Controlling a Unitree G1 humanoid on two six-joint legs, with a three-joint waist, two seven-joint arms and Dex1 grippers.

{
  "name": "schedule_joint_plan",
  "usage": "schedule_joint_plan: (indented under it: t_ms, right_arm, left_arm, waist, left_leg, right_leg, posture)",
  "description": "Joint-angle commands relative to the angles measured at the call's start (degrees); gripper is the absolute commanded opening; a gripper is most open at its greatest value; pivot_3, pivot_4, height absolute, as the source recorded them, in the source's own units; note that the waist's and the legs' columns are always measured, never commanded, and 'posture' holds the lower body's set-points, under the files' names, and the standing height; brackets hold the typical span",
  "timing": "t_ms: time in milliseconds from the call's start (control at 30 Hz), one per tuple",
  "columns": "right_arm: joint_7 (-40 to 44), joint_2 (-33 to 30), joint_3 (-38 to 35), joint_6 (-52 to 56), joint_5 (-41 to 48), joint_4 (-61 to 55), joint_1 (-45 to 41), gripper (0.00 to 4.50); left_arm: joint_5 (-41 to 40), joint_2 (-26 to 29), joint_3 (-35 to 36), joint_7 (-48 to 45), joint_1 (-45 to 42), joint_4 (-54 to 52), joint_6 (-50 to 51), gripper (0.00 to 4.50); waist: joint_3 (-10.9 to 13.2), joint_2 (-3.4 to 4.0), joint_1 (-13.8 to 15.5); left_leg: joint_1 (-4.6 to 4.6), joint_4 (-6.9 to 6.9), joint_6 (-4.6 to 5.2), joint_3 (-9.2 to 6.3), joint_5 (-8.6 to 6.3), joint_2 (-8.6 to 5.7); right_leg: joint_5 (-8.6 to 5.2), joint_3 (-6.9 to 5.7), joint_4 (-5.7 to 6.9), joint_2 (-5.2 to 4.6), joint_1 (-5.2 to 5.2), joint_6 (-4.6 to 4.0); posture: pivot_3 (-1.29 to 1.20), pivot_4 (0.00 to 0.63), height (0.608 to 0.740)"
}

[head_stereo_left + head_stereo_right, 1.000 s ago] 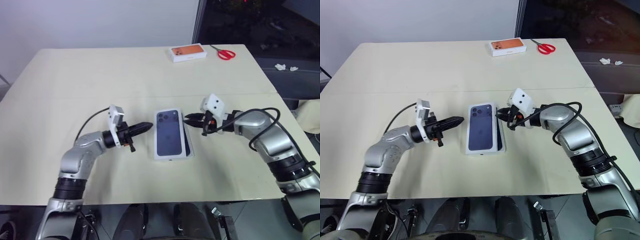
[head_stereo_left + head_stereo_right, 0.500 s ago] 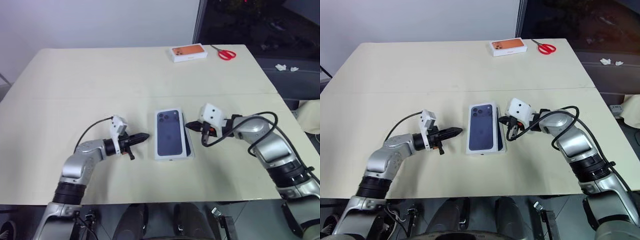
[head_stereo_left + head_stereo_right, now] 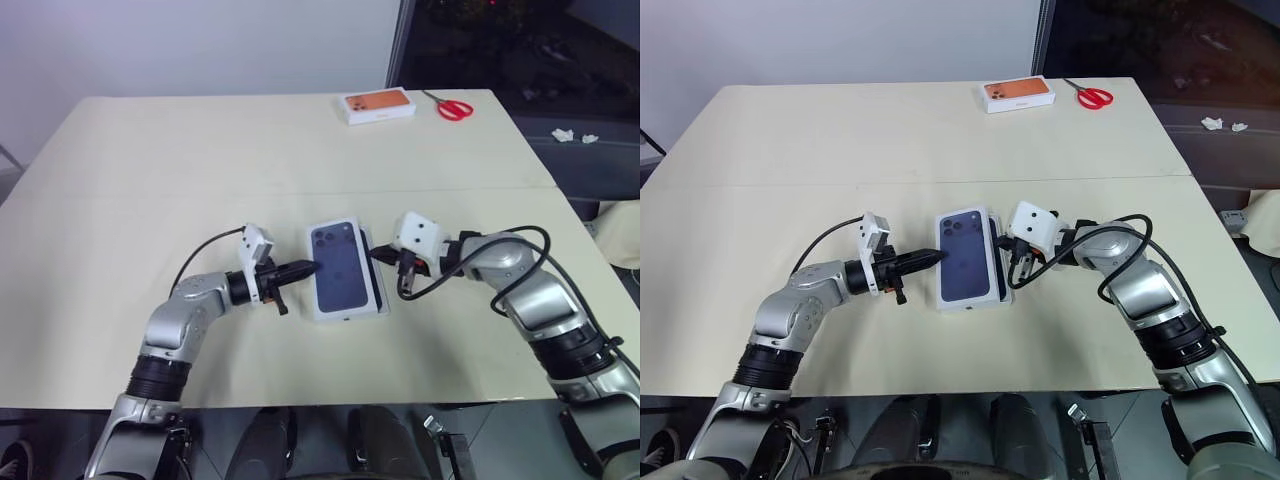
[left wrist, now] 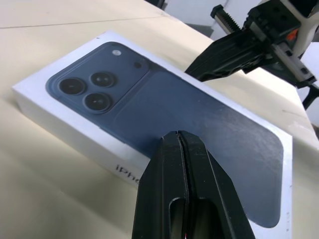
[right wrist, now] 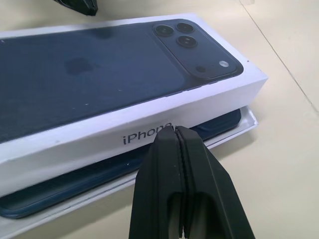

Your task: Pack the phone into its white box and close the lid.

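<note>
The lid [image 3: 343,266], white with a dark blue phone picture on top, lies skewed over the white box [image 5: 248,118] near the table's front middle. Under the lid a strip of the dark navy phone [image 5: 75,185] shows, lying in the box. My left gripper [image 3: 310,267] is shut and level, its tip at the lid's left edge and just over its top face [image 4: 164,107]. My right gripper [image 3: 375,252] is shut, tilted down, with its tip against the lid's right side wall [image 5: 99,134]. Neither gripper holds anything.
A white box with an orange top [image 3: 377,105] and red-handled scissors [image 3: 452,107] lie at the table's far edge. The cream table [image 3: 150,160] stretches wide to the left. Dark floor with white scraps [image 3: 572,133] lies past the right edge.
My left gripper has moved right and down until its tip reaches the lid's left edge. My right gripper has rolled at the wrist and stayed at the lid's right side.
</note>
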Motion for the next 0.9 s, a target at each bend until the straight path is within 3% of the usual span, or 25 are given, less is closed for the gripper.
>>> schedule_joint_plan:
  t_ms: [33,400,633,900]
  right_arm:
    - [0.5,-1.1,-1.6,-2.2,-1.4,0.0,-0.6,0.03]
    - [0.9,0.2,-2.4,-1.6,-1.8,-0.1,-2.3,0.03]
    - [1.7,0.6,-1.7,-1.7,-2.8,-0.6,-2.5,0.03]
    - [1.9,1.2,-1.7,0.0,-2.7,-2.8,-1.2,0.03]
  left_arm:
    - [-1.5,1.0,1.6,-0.1,0.5,-2.5,0.4,0.00]
    - [0.8,5.3,0.6,-0.4,3.2,-0.1,0.6,0.00]
    - [3.7,1.4,-4.0,0.4,-0.3,3.2,0.9,0.00]
    - [0.5,-1.3,-1.8,1.0,-1.4,1.6,3.7,0.00]
  waist:
    - [0.0,0.00,0.0]
    - [0.0,0.00,0.1]
    - [0.0,0.00,0.2]
    - [0.0,0.00,0.0]
  left_leg:
    - [0.00,0.00,0.00,0.00,0.00,0.00]
    - [0.01,0.00,-0.01,-0.01,0.01,-0.01]
    - [0.01,0.01,-0.01,-0.02,0.01,-0.07]
    - [0.01,0.03,-0.01,-0.03,0.01,-0.08]
  right_leg:
    - [0.00,0.00,0.00,0.00,0.00,0.00]
    - [0.00,-0.01,0.00,-0.01,0.02,0.00]
    - [0.00,-0.03,0.01,-0.06,0.04,0.00]
    - [0.00,-0.02,0.03,-0.06,0.04,0.00]
  posture:
    - [0.00,0.150,0.740]
    - [0.00,0.150,0.740]
    - [0.00,0.150,0.740]
    - [0.00,0.150,0.740]
